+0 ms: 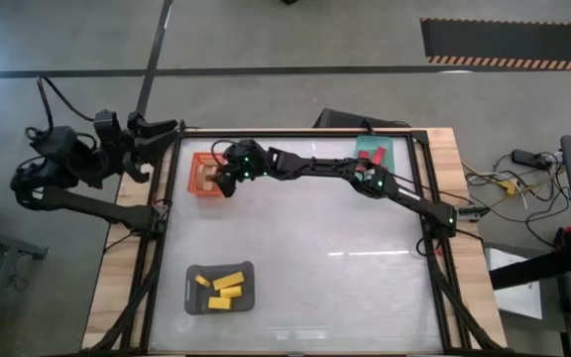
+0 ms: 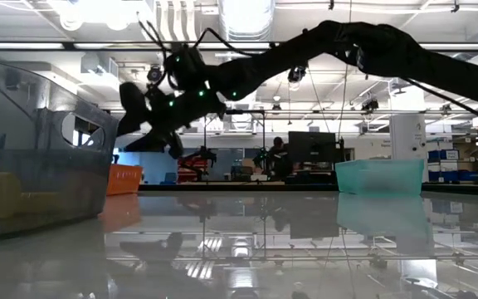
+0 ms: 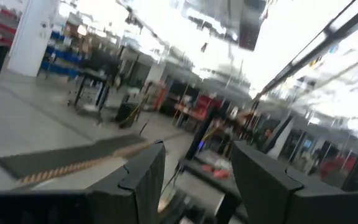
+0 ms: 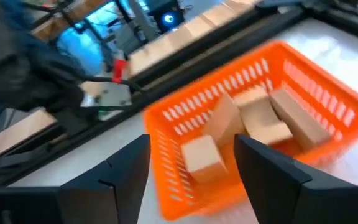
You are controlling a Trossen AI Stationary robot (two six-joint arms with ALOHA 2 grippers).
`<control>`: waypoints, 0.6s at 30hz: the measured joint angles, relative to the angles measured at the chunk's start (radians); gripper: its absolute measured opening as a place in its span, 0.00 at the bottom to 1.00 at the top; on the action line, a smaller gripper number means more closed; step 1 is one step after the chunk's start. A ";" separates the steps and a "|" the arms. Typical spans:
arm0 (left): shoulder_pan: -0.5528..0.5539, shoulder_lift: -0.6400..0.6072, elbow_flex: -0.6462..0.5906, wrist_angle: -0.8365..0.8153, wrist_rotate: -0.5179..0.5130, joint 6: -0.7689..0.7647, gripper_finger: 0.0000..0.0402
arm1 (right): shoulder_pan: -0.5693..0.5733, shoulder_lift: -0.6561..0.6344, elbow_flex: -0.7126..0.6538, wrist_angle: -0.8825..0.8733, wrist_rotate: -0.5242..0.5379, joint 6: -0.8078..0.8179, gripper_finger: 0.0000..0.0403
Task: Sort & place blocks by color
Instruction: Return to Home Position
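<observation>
Right tool point(image 4: 192, 143) is hanging over the orange tray point(image 4: 185, 112), just above its rim, fingers spread wide and holding nothing. The tan blocks point(image 4: 260, 115), five as far as I can count, are lying jumbled inside that tray. On the overhead cam the yellow blocks point(image 1: 226, 288) are in the grey tray point(image 1: 191, 273) at the lower left of the counter point(image 1: 315, 268), and the red blocks point(image 1: 372, 157) are in the green tray point(image 1: 397, 147) up top. Left arm's folded up off the counter's left edge, left tool point(image 3: 197, 149) wide too, empty, pointing out at the room.
</observation>
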 joint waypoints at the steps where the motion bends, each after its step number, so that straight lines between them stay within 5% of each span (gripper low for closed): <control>1: 0.000 -0.004 0.000 -0.036 0.000 -0.003 0.42 | 0.000 -0.008 0.000 -0.001 -0.011 -0.009 0.55; 4: 0.000 -0.022 0.001 -0.193 0.025 -0.010 0.42 | 0.007 -0.062 -0.001 -0.036 -0.037 -0.064 0.55; 9: -0.002 -0.066 -0.037 -0.501 0.205 -0.014 0.41 | 0.047 -0.201 -0.043 -0.071 -0.044 -0.234 0.52; 18: -0.001 -0.291 -0.404 -0.276 0.416 -0.031 0.13 | 0.082 -0.501 -0.414 0.024 -0.043 -0.365 0.44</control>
